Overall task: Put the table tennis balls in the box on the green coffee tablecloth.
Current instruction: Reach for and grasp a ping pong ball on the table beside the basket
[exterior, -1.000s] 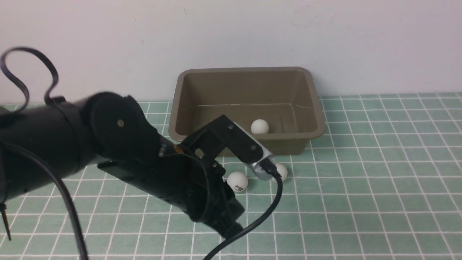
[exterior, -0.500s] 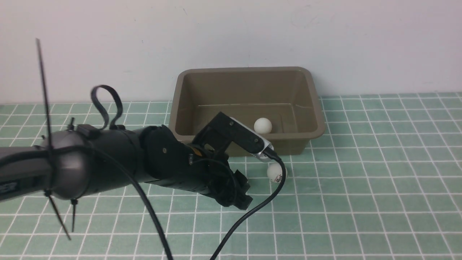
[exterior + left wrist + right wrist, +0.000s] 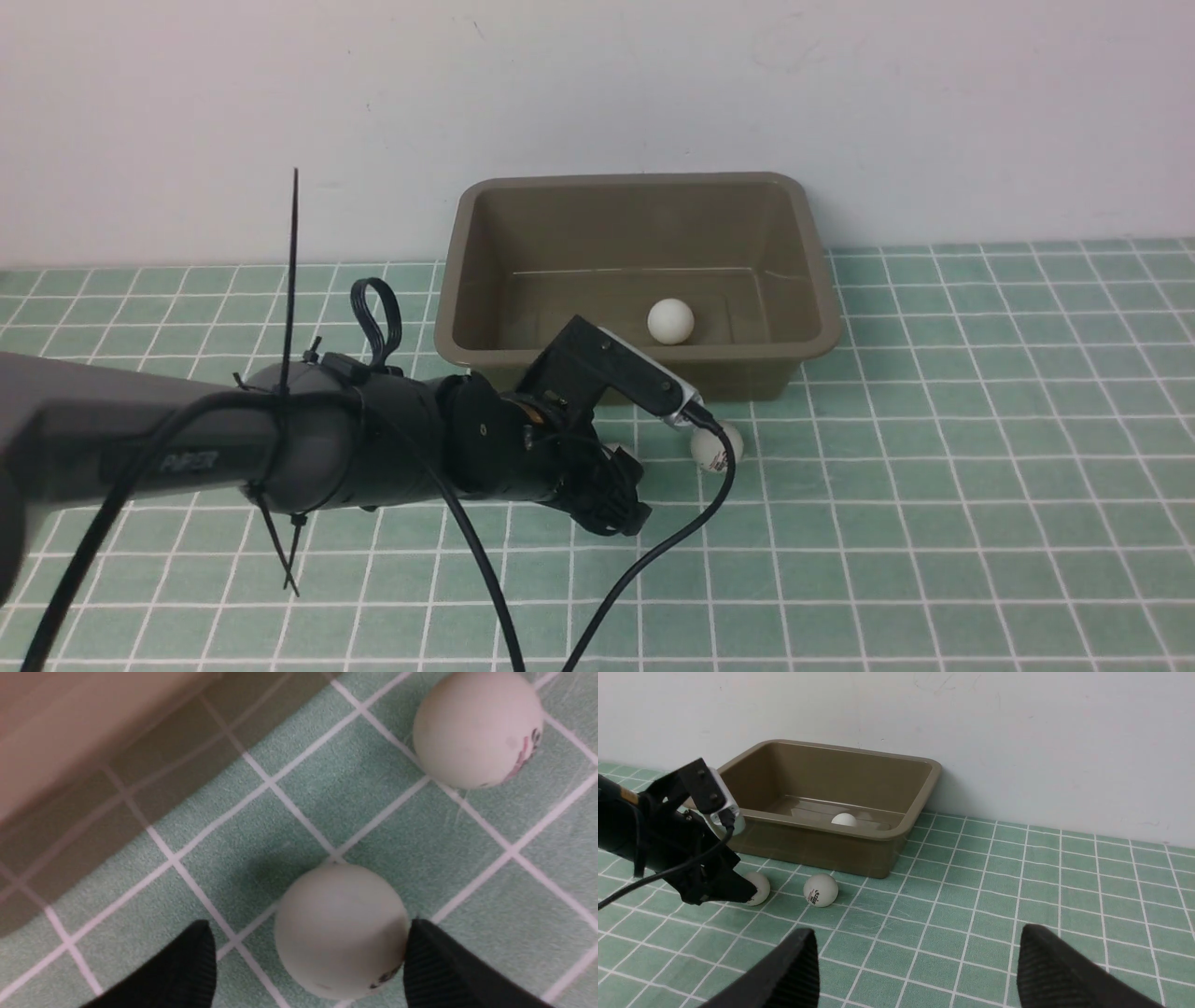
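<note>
The olive-brown box (image 3: pixel 635 201) stands on the green coffee tablecloth (image 3: pixel 934 485) against the wall, with one of the table tennis balls (image 3: pixel 670 321) inside. A second ball (image 3: pixel 717 450) lies on the cloth just before the box. My left gripper (image 3: pixel 308 933) is down at the cloth, open, with a third ball (image 3: pixel 341 931) between its fingers; one finger (image 3: pixel 430 961) touches it and the other stands apart. In the front view that ball is hidden behind the left gripper (image 3: pixel 616 499). My right gripper (image 3: pixel 915 970) hangs open and empty, well back from the box (image 3: pixel 831 793).
A black cable (image 3: pixel 653 560) loops from the left wrist camera down over the cloth. The white wall (image 3: pixel 597 84) rises right behind the box.
My left arm has dropped low to the cloth and stretched forward. Its jaws have opened around the nearer ball. The ball in the box shifted slightly.
</note>
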